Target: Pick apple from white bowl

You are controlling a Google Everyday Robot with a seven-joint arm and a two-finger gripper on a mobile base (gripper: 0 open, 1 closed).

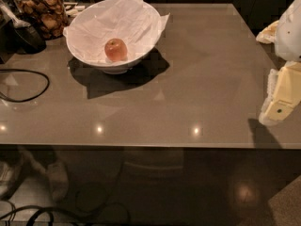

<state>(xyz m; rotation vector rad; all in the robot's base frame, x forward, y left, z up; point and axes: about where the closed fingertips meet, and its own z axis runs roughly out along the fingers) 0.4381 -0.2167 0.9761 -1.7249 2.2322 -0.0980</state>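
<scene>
The grey-brown table took up most of what I could see, its glossy top catching 3 small spots of light near the front edge. On its far left part stood the white bowl, wide and flaring on a small foot, throwing a dark shadow toward the front and right. Crinkled white paper lined it and stuck up past the rim at the back and on the right.

At the right edge of the table, the robot's pale arm came in from the side, and the cream-coloured gripper hung at about the table's right border, well apart from the bowl. It touched nothing and held nothing that I could make out. It was spread wide open.

A glass jar of brown cookies stood behind the bowl at the far left corner. A black cable looped across the left side.

The apple, 1 small reddish-orange fruit, lay on the paper inside the bowl, toward its front.
</scene>
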